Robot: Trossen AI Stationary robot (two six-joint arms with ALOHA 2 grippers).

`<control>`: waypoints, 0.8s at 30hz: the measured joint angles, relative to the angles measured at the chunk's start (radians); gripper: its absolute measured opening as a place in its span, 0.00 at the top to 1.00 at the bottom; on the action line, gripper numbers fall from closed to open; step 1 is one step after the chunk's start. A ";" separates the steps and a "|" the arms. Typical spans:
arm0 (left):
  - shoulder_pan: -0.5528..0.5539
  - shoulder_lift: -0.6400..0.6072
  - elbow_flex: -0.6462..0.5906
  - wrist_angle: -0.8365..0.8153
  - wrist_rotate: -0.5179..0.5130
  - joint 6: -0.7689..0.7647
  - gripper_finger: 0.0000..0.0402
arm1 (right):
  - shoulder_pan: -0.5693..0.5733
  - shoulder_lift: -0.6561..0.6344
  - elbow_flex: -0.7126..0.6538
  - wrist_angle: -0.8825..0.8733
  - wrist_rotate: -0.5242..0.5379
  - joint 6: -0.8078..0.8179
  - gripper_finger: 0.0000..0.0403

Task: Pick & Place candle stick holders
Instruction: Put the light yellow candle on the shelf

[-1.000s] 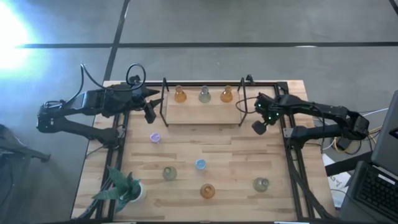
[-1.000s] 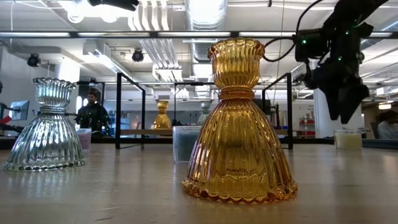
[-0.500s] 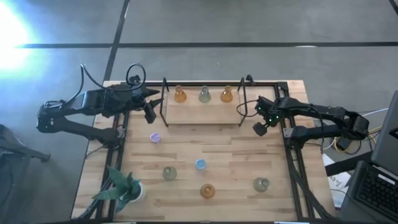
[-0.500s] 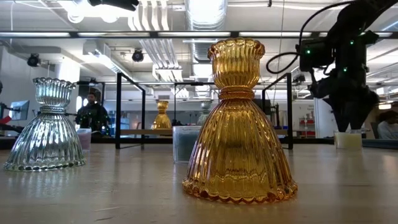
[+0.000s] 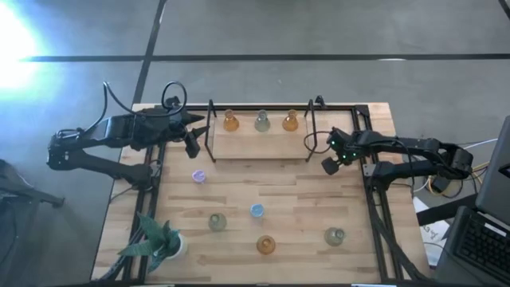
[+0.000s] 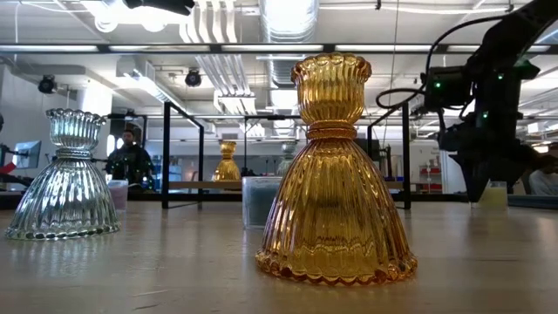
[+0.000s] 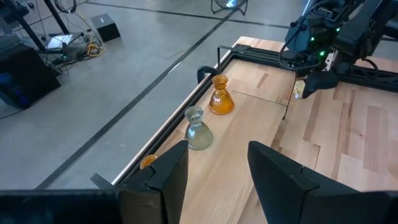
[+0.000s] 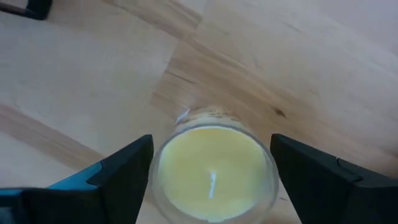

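Observation:
My right gripper (image 5: 328,165) is open and points down at the table's right side. Its fingers stand on either side of a low round glass holder with yellow wax (image 8: 211,177); I see no touch. The low view shows the gripper (image 6: 482,185) down over that holder (image 6: 494,197). My left gripper (image 5: 191,144) waits open and empty at the raised shelf's left end. Two amber holders (image 5: 230,121) (image 5: 290,121) and a grey-green one (image 5: 262,121) stand on the shelf. Purple (image 5: 198,176), blue (image 5: 256,210), amber (image 5: 265,245) and two grey-green holders (image 5: 217,222) (image 5: 334,236) stand on the table.
A raised wooden shelf (image 5: 259,142) with black posts stands at the far middle. A leafy plant in a white pot (image 5: 156,241) is at the near left corner. Black rails (image 5: 374,215) run along the left and right sides. Bare wood lies around the right gripper.
My right gripper has gone down toward the table, over the yellow holder, with its fingers pointing down and still open. The holders have stayed in place.

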State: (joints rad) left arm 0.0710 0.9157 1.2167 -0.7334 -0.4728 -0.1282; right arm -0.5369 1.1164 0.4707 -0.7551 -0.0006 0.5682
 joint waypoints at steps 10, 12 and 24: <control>0.000 0.000 0.000 0.000 0.000 0.001 0.57 | 0.000 0.000 -0.013 -0.001 0.001 0.009 0.40; 0.000 0.000 0.000 0.000 0.000 0.002 0.57 | 0.000 0.000 -0.006 -0.001 0.002 0.009 0.44; 0.000 0.000 0.000 0.000 0.000 0.008 0.57 | 0.000 0.000 0.190 -0.236 0.048 0.001 0.46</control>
State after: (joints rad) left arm 0.0708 0.9158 1.2167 -0.7334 -0.4728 -0.1197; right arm -0.5369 1.1164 0.6604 -0.9912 0.0473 0.5695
